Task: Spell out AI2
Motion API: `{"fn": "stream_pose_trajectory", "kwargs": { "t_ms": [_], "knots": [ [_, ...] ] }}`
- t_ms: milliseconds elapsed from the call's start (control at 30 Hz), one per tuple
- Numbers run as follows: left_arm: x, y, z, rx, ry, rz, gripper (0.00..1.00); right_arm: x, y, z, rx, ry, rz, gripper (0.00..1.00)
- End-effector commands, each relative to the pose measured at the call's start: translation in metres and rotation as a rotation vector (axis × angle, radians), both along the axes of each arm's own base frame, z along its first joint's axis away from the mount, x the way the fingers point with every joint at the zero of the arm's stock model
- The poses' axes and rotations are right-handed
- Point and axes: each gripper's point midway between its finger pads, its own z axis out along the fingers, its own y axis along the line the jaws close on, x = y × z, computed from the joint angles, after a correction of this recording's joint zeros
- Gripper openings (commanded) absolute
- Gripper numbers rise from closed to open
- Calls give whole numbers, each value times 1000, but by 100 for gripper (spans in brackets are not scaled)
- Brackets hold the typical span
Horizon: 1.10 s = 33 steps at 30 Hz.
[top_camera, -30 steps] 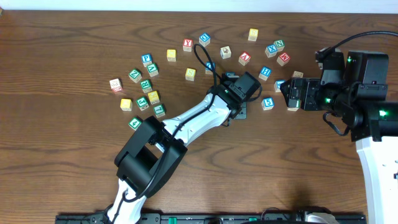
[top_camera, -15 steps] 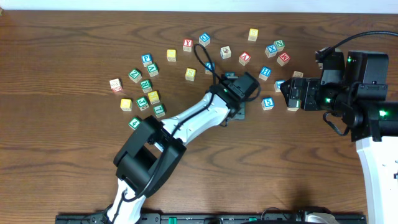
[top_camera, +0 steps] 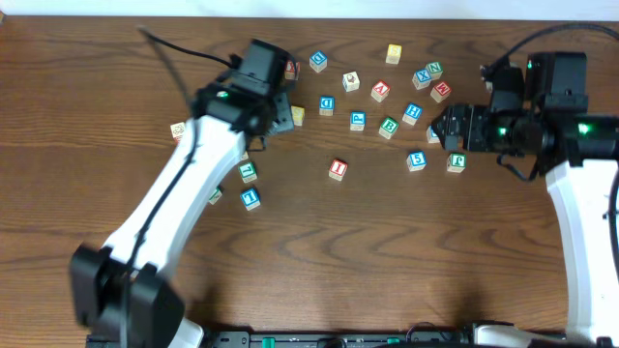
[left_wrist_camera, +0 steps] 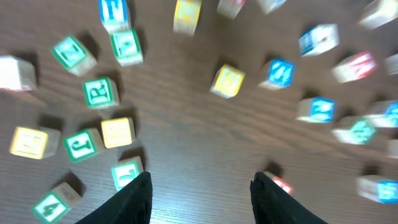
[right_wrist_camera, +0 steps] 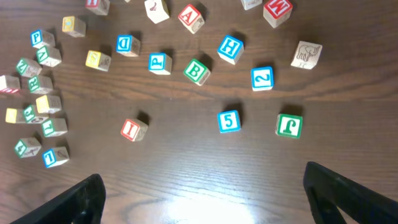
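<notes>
Sitting loose on the desk [top_camera: 435,261], the three wanted cubes are lying well apart among the scatter: the red A cube [right_wrist_camera: 189,17] is resting toward the far side, the red I cube [right_wrist_camera: 132,129] is standing alone on bare wood nearer the middle, and the blue 2 cube [right_wrist_camera: 262,78] is lying between the H cube [right_wrist_camera: 230,48] and the elephant cube [right_wrist_camera: 306,54], near the blue 5 cube [right_wrist_camera: 228,121]. Each is looking like a small, light, rigid wooden block with flat, smooth faces, so I am judging that it will be taking a firm pinch without harm but may be skidding or twisting if caught on a corner; the best hold is looking to be square across two opposite flat sides, low enough to seat fully. The I is having clear room all round, while the A and the 2 are sitting with neighbours close enough to be nudged. The left gripper [left_wrist_camera: 202,199] is hanging above the left part of the scatter, its fingers partly open with nothing between them. The right gripper [right_wrist_camera: 208,196] is hovering clear of the desk, fingers far apart and touching no cube
</notes>
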Motion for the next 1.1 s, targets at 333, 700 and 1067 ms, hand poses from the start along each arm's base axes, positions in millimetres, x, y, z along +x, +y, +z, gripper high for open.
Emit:
{"fn": "stream_pose_trajectory", "kwargs": {
  "t_ms": [333,700,1067],
  "knots": [
    [-16,43,1,24,93,12,50,78,43,36,-43,9,14,82],
    [-18,125,-5,32,159,227,51,154,76,-26,-1,72,-223,58],
    [-22,137,-7,33,178,259,67,180,92,-120,-12,194,-442,59]
  ]
}}
